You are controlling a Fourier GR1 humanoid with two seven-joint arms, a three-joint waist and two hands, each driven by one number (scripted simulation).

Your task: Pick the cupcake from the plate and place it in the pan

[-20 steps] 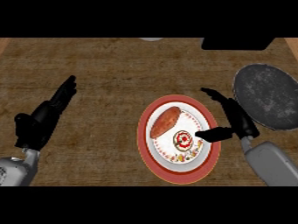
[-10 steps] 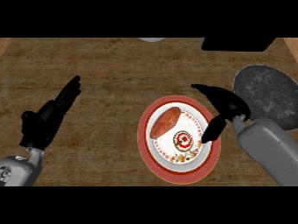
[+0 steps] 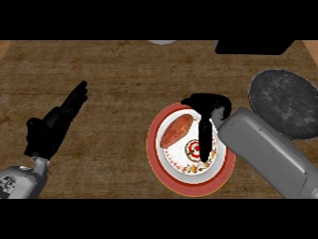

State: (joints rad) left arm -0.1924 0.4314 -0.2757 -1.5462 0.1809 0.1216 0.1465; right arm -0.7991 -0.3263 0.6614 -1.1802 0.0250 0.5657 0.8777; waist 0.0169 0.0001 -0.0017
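A wooden counter (image 3: 120, 70) holds a dark round pan (image 3: 288, 102) at two o'clock. A red-rimmed plate (image 3: 189, 184) sits centre, carrying a sweet potato and the cupcake (image 3: 194, 149). The right hand (image 3: 206, 109) hangs over the cupcake, fingers pointing down, grasping nothing. The left hand (image 3: 51, 126) rests released at nine o'clock.

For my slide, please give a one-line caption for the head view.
Right robot hand reaching down over the cupcake on the plate, dark pan to the right.

The right hand (image 3: 205, 122) covers part of the cupcake (image 3: 196, 149); the pan (image 3: 289, 110) meets the right edge
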